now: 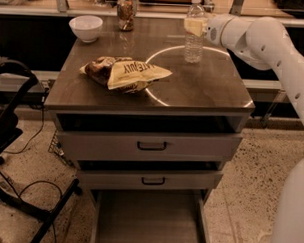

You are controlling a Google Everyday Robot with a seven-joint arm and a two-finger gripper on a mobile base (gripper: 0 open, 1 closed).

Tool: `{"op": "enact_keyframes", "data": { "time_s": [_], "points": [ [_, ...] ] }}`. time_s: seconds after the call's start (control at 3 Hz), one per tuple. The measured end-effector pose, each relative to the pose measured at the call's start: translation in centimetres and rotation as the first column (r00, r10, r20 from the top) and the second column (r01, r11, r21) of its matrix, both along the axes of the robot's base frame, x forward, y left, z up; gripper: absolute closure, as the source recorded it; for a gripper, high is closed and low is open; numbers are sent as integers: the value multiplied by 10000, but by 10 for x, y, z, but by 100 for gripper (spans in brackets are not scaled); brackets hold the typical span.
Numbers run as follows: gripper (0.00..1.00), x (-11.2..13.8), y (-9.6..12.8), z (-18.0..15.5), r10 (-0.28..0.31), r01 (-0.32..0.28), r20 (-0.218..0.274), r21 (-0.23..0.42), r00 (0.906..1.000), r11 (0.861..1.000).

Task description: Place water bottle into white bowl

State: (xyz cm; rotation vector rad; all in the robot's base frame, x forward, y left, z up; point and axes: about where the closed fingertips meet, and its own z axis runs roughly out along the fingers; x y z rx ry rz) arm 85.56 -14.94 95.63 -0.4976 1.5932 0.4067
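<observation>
My tool [195,26] sits at the label band of the water bottle [193,47], which stands upright at the far right of the counter [208,90]. The tool pinches it. A chip bag [124,73] lies mid-counter. The white bowl [85,27] and a jar [125,13] stand to the left, well apart from the tool.
</observation>
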Motion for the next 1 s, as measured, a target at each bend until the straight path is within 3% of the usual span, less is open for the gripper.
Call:
{"op": "enact_keyframes", "data": {
  "time_s": [0.33, 0.67, 1.0],
  "points": [
    [100, 3, 5, 5, 9, -9, 59, 77, 10000, 10000],
    [100, 19, 23, 41, -118, 92, 483, 540, 9988, 9985],
    [100, 36, 63, 95, -326, 235, 1017, 892, 9943, 9957]
  ]
}}
